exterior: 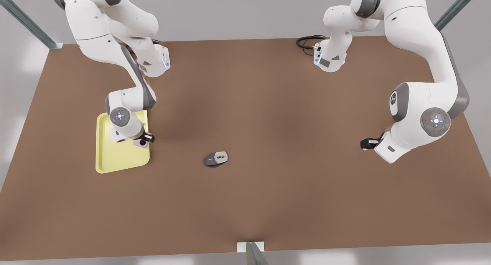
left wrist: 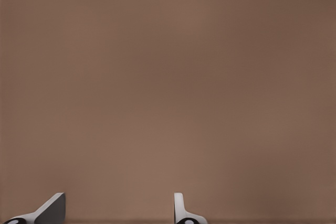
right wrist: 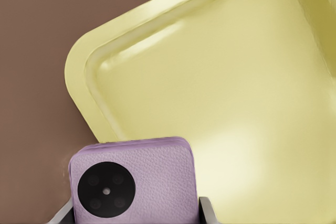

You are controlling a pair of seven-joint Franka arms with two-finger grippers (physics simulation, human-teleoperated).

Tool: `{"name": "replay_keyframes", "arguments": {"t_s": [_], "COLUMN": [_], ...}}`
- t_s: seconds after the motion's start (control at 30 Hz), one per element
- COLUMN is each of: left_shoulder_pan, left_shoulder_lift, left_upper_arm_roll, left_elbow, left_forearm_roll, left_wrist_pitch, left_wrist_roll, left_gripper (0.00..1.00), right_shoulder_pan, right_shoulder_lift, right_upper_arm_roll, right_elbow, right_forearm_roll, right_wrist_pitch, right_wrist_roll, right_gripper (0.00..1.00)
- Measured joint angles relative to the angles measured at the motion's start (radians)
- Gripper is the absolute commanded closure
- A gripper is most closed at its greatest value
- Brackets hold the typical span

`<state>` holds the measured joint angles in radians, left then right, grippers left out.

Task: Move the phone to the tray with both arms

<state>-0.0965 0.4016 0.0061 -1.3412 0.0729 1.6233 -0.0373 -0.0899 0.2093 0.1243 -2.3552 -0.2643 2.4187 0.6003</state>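
Observation:
The lilac-pink phone (exterior: 140, 143) is held at the yellow tray's (exterior: 119, 159) edge nearest the table's middle, on the front view's left. My right gripper (exterior: 147, 139) is shut on it. In the right wrist view the phone (right wrist: 142, 177) shows its round black camera circle and hangs over the tray's rim (right wrist: 79, 72), partly above the brown table; I cannot tell if it touches the tray. My left gripper (exterior: 366, 143) waits on the front view's right, low over bare table. In the left wrist view the left gripper (left wrist: 118, 211) is open with nothing between its fingertips (left wrist: 52, 208).
A grey computer mouse (exterior: 215, 158) lies on the brown table (exterior: 268, 115) to the right of the tray in the front view. A black cable (exterior: 307, 42) loops at the table's back edge. A post (exterior: 251, 251) stands at the front edge.

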Motion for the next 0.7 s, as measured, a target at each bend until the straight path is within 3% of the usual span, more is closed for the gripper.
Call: {"name": "replay_keyframes", "arguments": {"t_s": [0.1,0.13,0.17,0.33,0.43,0.53,0.63,0.7], "left_shoulder_pan": [0.0,0.0,0.0,-0.003,-0.005,-0.005,-0.005,-0.005], "left_shoulder_lift": [0.001,0.001,0.001,-0.007,-0.025,-0.033,-0.034,-0.033], "left_upper_arm_roll": [0.0,0.0,0.0,0.0,0.0,0.0,0.0,0.0], "left_elbow": [0.0,0.0,0.0,0.001,0.008,0.009,0.009,0.009], "left_forearm_roll": [0.0,0.0,0.0,0.001,0.002,0.002,0.003,0.002], "left_wrist_pitch": [0.0,0.001,0.001,0.001,0.0,-0.003,-0.004,-0.005], "left_wrist_roll": [-0.001,-0.002,-0.002,-0.004,-0.004,-0.004,-0.004,-0.004], "left_gripper": [0.0,0.0,0.0,0.0,0.0,0.0,0.0,0.0], "right_shoulder_pan": [-0.024,-0.025,-0.023,-0.012,0.002,0.042,0.069,0.102], "right_shoulder_lift": [-0.001,0.001,0.004,-0.003,-0.066,-0.086,-0.086,-0.083], "right_upper_arm_roll": [-0.102,-0.113,-0.118,-0.12,-0.085,-0.077,-0.115,-0.179], "right_elbow": [-0.009,-0.01,-0.01,0.033,0.222,0.54,0.828,0.886], "right_forearm_roll": [0.002,0.002,0.0,-0.004,0.001,0.065,0.13,0.157], "right_wrist_pitch": [0.006,0.008,0.008,-0.01,-0.123,-0.281,-0.495,-0.608], "right_wrist_roll": [-0.117,-0.153,-0.185,-0.321,-0.386,-0.442,-0.489,-0.517], "right_gripper": [0.24,0.08,0.0,0.0,0.0,0.0,0.0,0.0]}}
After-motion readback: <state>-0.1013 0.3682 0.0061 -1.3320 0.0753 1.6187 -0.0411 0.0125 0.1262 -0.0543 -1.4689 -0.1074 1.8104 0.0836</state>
